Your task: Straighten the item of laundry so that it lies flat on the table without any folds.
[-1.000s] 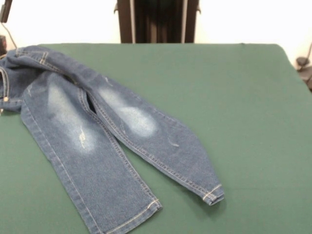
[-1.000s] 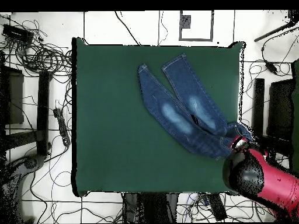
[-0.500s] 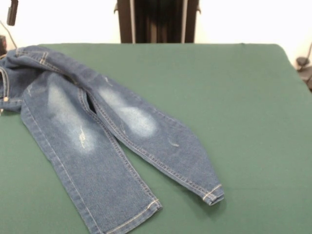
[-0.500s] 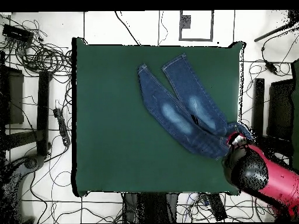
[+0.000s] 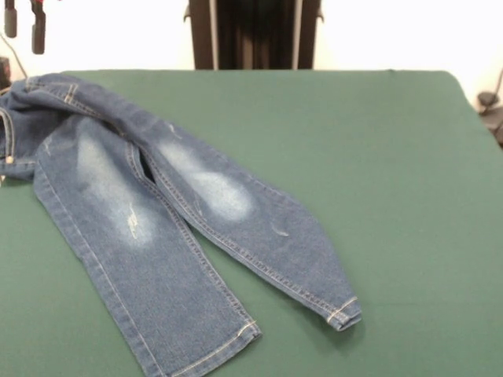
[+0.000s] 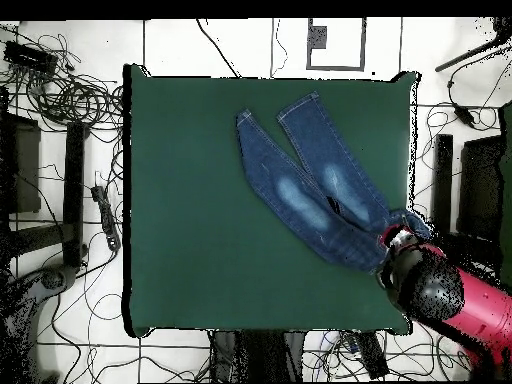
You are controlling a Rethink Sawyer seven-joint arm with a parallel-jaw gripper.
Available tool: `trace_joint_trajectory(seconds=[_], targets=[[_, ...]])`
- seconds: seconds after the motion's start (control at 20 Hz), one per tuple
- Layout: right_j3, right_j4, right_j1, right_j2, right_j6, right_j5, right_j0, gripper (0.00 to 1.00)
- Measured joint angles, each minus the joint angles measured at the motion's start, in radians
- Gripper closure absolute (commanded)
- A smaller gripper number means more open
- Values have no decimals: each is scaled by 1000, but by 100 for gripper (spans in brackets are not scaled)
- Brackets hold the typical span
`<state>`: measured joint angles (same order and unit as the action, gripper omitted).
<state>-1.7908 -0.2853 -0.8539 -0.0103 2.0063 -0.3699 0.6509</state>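
The blue denim jeans [image 5: 157, 212] lie on the dark green table [image 5: 393, 157], with the waist bunched at the far left edge and the legs spread toward the near side, overlapping at the thighs. My gripper [image 5: 23, 23] shows only as two dark fingertips [image 5: 38, 30] at the top left, held apart, empty, above the waist. In the overhead view the jeans [image 6: 320, 190] run diagonally to the table's [image 6: 200, 200] right edge. There the red and black arm [image 6: 430, 290] covers the waist end and hides the gripper.
The robot's dark pedestal [image 5: 253, 35] stands behind the far table edge. Cables [image 6: 60, 90] and stands lie on the floor around the table. A dark fixture [image 5: 491, 106] sits off the table's right side.
The gripper's tips have come further into the front view at top left; one showed before, now two. In the overhead view the arm has shifted left over the waist end. The jeans have not moved.
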Motion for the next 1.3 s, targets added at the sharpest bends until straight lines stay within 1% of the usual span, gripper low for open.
trace_joint_trajectory(seconds=[0.2,0.5,0.75,0.95,1.1,1.3], targets=[[-16,26,0,31,0,-20,22,0],[-79,121,0,104,0,-67,87,0],[-142,174,3,153,0,-72,135,0],[-168,173,26,159,0,-50,148,0],[-176,170,64,158,0,0,146,0],[-176,142,121,145,0,91,126,0]])
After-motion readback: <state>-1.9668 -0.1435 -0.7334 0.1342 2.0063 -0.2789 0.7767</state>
